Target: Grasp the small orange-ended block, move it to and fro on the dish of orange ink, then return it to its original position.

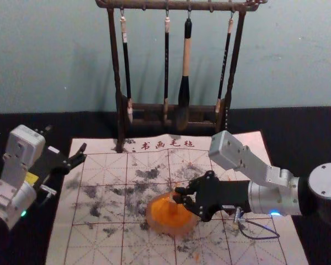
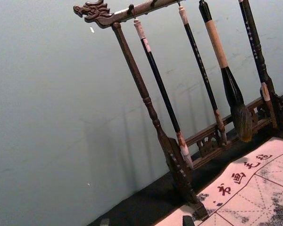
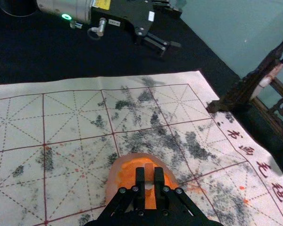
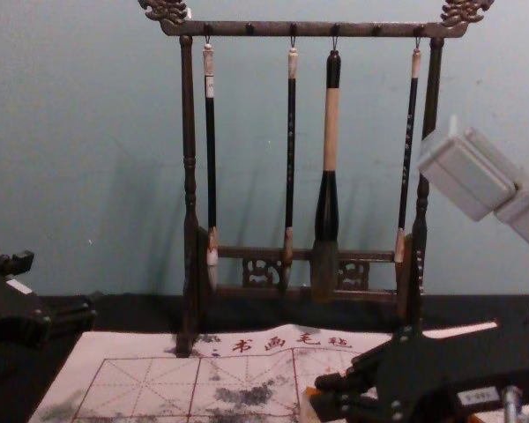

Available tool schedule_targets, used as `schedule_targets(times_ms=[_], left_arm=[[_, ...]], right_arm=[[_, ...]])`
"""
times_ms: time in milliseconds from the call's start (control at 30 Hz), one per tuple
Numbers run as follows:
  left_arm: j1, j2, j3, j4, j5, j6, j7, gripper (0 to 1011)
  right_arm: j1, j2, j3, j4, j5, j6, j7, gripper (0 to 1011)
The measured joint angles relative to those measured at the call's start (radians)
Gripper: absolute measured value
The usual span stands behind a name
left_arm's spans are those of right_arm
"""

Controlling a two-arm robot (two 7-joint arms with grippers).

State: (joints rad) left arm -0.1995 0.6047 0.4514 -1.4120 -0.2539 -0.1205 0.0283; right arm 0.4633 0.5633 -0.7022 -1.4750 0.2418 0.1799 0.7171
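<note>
1. Right wrist view puts the small block point(image 3: 149, 170) directly between the fingertips of the right gripper point(image 3: 149, 175). Those fingertips are closed in on its two sides, so the hold looks settled.
2. The block's long axis seems to run roughly upright, crosswise to the gripper's sideways reach in the head view; the grip hides part of it, so I judge this loosely.
3. Below the block sits the dish point(image 3: 112, 182), with orange ink point(image 3: 129, 172) spread around the fingertips' position. In the head view the dish extends from beneath the fingertips toward the robot and a little to its left. Whether the block's lower end touches the ink, I cannot tell.
4. The right arm is the nearer one, reaching in from the robot's right over the calligraphy felt mat point(image 1: 94, 243). The left gripper point(image 4: 62, 282) is parked at the chest view's left edge, fingers spread, holding nothing.
5. The step in hand looks like inking. The coming move calls for short, level strokes inside the rim, with the block's lower end kept in light contact. Too wide a stroke could knock the rim or drag the dish; pressing too hard could tilt the block in the grip.
</note>
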Motion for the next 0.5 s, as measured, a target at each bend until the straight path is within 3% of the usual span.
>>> schedule_targets(times_ms=[500], left_arm=[[0.0, 0.0, 0.0, 0.0, 0.0, 0.0, 0.0, 1001]], right_arm=[[-0.023, 0.04, 0.027, -0.023, 0.016, 0.008, -0.007, 82]])
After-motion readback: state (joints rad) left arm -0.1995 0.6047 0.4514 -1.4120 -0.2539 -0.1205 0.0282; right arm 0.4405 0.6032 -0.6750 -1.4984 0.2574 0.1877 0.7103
